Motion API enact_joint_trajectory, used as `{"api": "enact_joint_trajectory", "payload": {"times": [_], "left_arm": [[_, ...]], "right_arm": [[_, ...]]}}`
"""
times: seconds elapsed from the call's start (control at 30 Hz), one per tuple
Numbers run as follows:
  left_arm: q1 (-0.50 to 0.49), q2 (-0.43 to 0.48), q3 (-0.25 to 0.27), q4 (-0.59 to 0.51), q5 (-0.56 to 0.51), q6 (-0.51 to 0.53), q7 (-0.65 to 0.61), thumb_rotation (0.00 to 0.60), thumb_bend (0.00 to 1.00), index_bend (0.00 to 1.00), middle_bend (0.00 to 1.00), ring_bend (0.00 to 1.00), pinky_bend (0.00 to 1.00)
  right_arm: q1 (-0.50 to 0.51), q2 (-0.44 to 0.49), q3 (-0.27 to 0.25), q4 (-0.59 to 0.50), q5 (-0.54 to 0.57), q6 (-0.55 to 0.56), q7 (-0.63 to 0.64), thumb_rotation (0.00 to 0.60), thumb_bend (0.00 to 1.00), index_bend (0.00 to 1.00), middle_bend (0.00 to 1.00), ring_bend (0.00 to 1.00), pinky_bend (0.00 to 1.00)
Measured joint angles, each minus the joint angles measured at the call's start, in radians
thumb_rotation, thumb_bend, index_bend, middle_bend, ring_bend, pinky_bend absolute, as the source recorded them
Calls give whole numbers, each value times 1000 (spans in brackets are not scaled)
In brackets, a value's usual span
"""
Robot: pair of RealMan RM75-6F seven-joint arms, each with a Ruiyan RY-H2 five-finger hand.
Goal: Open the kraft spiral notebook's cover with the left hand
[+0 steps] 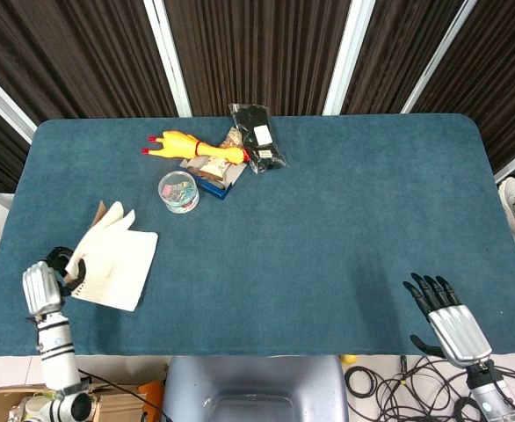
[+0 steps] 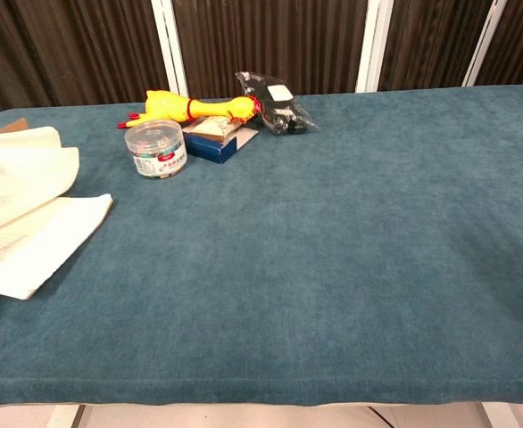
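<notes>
Only head view shows left hand (image 1: 54, 274) lifting notebook (image 1: 112, 258) cover

- My table (image 1: 328, 220) is plain teal-blue felt.
- The notebook (image 1: 117, 264) shows cream lined pages, with a kraft-brown cover edge at its 11 o'clock.
- My left hand (image 1: 51, 277) is silver with black fingers; so is my right hand (image 1: 446, 316).
- The chicken (image 1: 192, 145) is yellow with red feet.
- The jar (image 1: 178, 191) is clear, with mixed-colour contents.
- The box (image 2: 217, 141) is navy.
- The pouch (image 1: 257, 138) is black with a white label.
- The curtains (image 1: 257, 53) are dark brown with white stripes.
</notes>
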Motion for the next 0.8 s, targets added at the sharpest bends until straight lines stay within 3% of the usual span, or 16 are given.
{"api": "enact_joint_trajectory", "payload": {"times": [0.2,0.4,0.53,0.6,0.7,0.8], "left_arm": [[-40,76,-140,-13,-286,-291,-52,600,595,730,847,735,572],[-116,76,-218,157,-435,-413,-39,600,579,682,800,701,541],[-165,60,-222,303,-468,-490,9,600,463,341,451,391,325],[-184,49,-206,373,-475,-523,67,600,427,118,253,198,220],[-209,27,-178,475,-484,-564,175,600,402,4,71,33,133],[-234,-3,-148,587,-489,-610,296,600,377,0,1,0,82]], "right_arm": [[1,0,-1,-10,1,-9,-14,600,174,0,0,0,0],[0,1,-2,-14,3,-13,-20,600,173,0,0,0,0],[2,0,-1,-17,10,-23,-29,600,174,0,0,0,0],[3,0,-2,-20,11,-28,-31,600,174,0,0,0,0],[4,3,-4,-25,11,-33,-32,600,174,0,0,0,0],[4,7,-8,-29,10,-37,-29,600,174,0,0,0,0]]}}
